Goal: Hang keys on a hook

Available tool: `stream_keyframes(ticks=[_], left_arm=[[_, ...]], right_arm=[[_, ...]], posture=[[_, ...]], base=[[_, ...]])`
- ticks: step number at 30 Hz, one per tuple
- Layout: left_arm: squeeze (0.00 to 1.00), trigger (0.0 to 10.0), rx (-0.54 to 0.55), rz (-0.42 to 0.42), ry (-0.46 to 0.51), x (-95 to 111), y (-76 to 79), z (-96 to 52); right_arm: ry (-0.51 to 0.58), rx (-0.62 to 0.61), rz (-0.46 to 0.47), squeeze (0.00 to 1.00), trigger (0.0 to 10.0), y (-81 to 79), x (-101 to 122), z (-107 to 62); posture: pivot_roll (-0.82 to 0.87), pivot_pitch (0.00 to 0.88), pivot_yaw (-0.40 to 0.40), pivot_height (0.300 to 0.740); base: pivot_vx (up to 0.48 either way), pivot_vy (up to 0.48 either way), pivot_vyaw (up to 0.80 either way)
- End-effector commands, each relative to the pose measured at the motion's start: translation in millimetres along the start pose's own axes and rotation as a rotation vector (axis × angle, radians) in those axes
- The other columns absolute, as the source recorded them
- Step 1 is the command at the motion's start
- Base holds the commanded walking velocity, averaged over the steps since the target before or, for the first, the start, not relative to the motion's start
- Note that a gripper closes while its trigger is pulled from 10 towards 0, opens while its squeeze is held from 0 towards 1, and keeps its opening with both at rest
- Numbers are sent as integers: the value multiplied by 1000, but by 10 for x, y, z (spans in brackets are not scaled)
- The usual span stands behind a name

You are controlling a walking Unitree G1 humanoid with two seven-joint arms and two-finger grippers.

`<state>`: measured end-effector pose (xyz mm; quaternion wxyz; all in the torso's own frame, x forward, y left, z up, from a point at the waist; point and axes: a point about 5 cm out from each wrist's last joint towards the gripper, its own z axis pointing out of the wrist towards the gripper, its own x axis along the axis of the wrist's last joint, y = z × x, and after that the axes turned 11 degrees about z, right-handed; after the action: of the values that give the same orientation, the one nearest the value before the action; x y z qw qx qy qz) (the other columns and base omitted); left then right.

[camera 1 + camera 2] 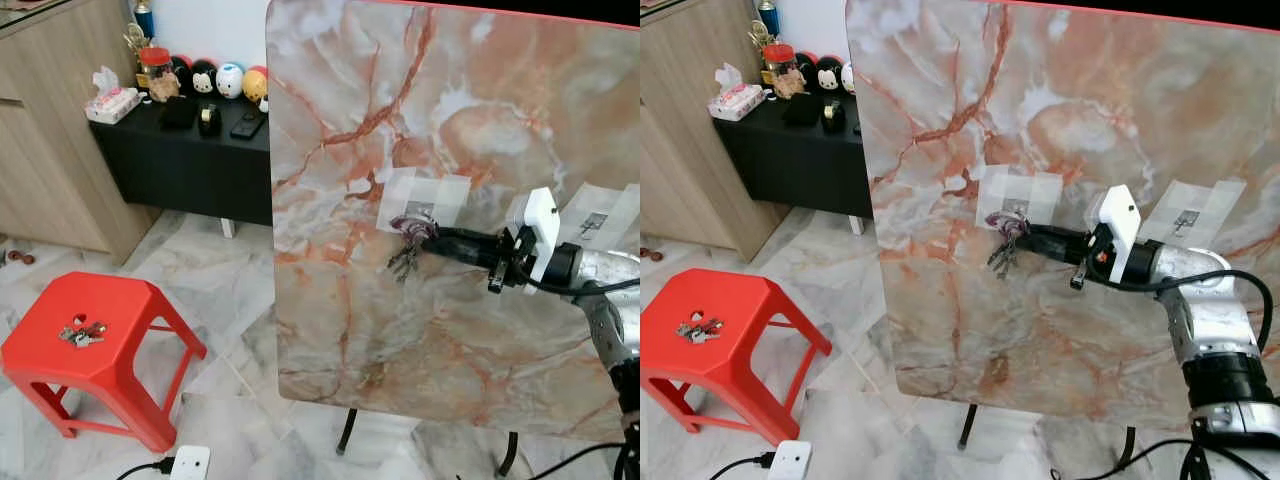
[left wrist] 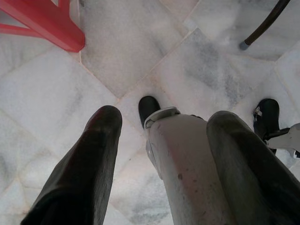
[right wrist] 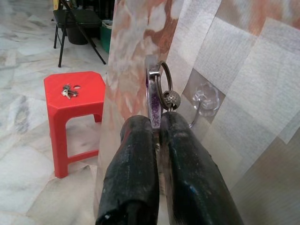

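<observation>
An upright marble-patterned board [image 1: 450,120] carries a clear hook [image 3: 205,98] under a taped patch [image 1: 425,198]. My right gripper [image 1: 418,233] reaches to that patch and is shut on a bunch of keys [image 1: 403,262]. It grips the bunch by its purple clip. The keys dangle below the fingertips [image 3: 140,129]. The metal ring [image 3: 164,82] stands just beside the hook, and I cannot tell whether it touches. A second bunch of keys [image 1: 82,334] lies on the red stool [image 1: 120,345]. My left gripper [image 2: 164,119] hangs open over the floor.
A second taped hook patch [image 1: 600,222] is further right on the board. A black low cabinet [image 1: 190,150] with figurines and a wooden cupboard [image 1: 50,150] stand at the back left. A white power strip [image 1: 188,462] lies on the marble floor. Black board legs [image 1: 346,432] are below.
</observation>
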<state>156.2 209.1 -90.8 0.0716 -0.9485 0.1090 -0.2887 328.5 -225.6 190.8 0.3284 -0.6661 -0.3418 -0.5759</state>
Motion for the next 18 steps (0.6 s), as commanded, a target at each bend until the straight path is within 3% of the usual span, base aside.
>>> stream_keyframes(ticks=[1,18], left_arm=[[0,10000,-1,4,-4,-20,20,-4],[0,10000,2,6,-1,-13,23,-3]], right_arm=[[7,-6,-28,0,10000,22,60,10],[-10,-39,-39,0,10000,84,26,90]], posture=[[-136,54,-62,740],[-132,61,-66,740]], base=[[0,0,0],[0,0,0]])
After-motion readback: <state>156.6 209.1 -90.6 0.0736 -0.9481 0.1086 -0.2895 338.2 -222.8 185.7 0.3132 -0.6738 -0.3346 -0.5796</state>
